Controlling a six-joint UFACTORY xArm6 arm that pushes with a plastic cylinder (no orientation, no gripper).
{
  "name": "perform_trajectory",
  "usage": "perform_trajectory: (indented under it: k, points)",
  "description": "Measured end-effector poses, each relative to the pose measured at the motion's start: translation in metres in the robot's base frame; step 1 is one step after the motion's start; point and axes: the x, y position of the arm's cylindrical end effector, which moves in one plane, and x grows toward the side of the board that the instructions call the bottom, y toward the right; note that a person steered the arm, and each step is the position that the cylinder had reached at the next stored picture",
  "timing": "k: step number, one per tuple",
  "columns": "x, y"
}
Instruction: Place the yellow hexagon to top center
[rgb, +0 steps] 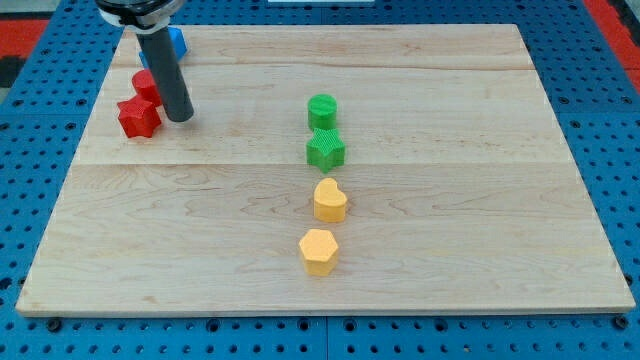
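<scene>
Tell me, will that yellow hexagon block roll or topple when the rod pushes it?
Probably neither: the yellow hexagon sits low and flat-bottomed, so it should slide on the smooth board. An off-centre shove may turn it. My tip is far off, beside the red blocks.

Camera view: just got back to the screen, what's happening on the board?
My tip is at the board's top left, right beside the red star, with a red block and a blue block behind the rod. The yellow hexagon sits untouched at bottom centre, below the yellow heart, green star and green cylinder. It isn't at top centre yet.
</scene>
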Motion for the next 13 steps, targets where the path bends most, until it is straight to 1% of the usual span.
perform_trajectory:
  k: [1, 2, 3, 4, 5, 6, 7, 8, 9, 10, 11, 12, 13]
  points:
    - [0.031, 0.046]
    - [0.076, 0.054]
    - [0.093, -0.036]
    - [0.092, -0.111]
    - [0.084, -0.036]
    - [0.117, 0.03]
    - [0.164, 0.074]
    - [0.222, 0.094]
    - [0.212, 0.181]
    - [0.181, 0.218]
    - [0.137, 0.232]
    - [0.141, 0.251]
    - [0.168, 0.254]
